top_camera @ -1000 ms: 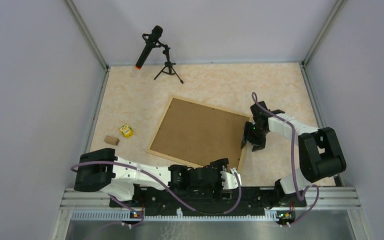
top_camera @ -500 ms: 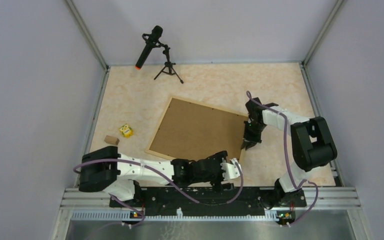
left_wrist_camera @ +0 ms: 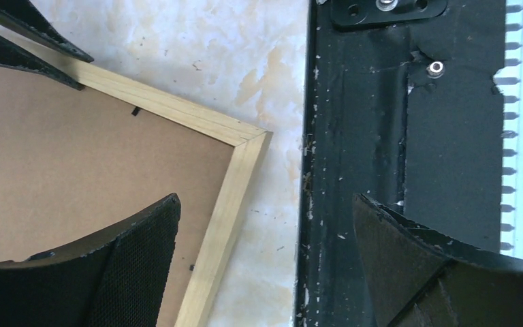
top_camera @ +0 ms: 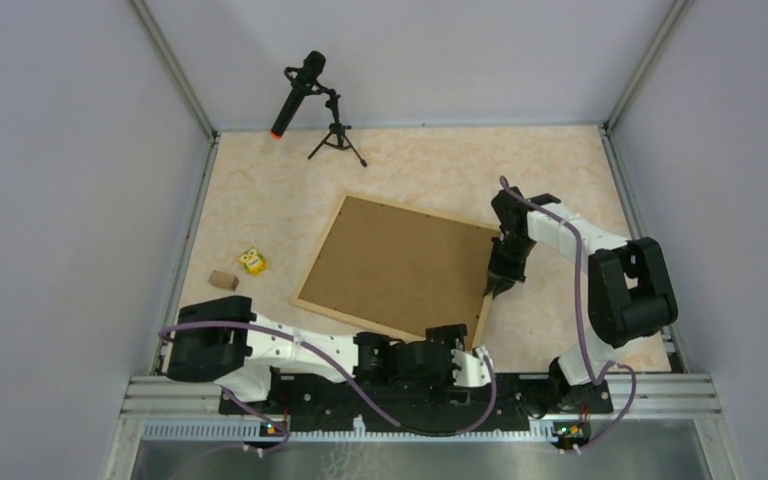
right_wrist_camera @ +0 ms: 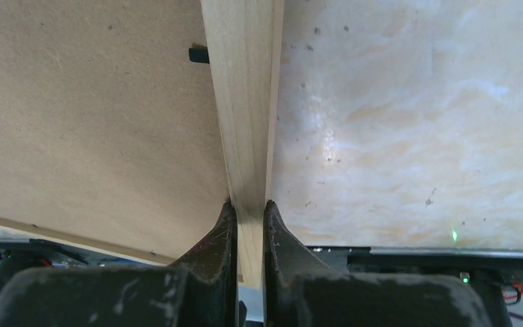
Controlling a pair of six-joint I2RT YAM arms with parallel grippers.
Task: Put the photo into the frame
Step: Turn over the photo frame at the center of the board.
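The frame (top_camera: 420,213) lies back-up on the worktop (top_camera: 560,170), brown backing board (top_camera: 400,265) inside it.
Right hand (right_wrist_camera: 248,208) is clamped on the frame's right rail; left hand (left_wrist_camera: 265,201) is spread wide over its near corner.

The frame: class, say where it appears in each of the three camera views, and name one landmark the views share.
Top external: frame lies central, turned askew, back up.
Left wrist: frame corner near centre, rails running left and down.
Right wrist: frame rail runs up the middle, pinched by the right gripper.
Shared landmark: the brown backing board, in all three.
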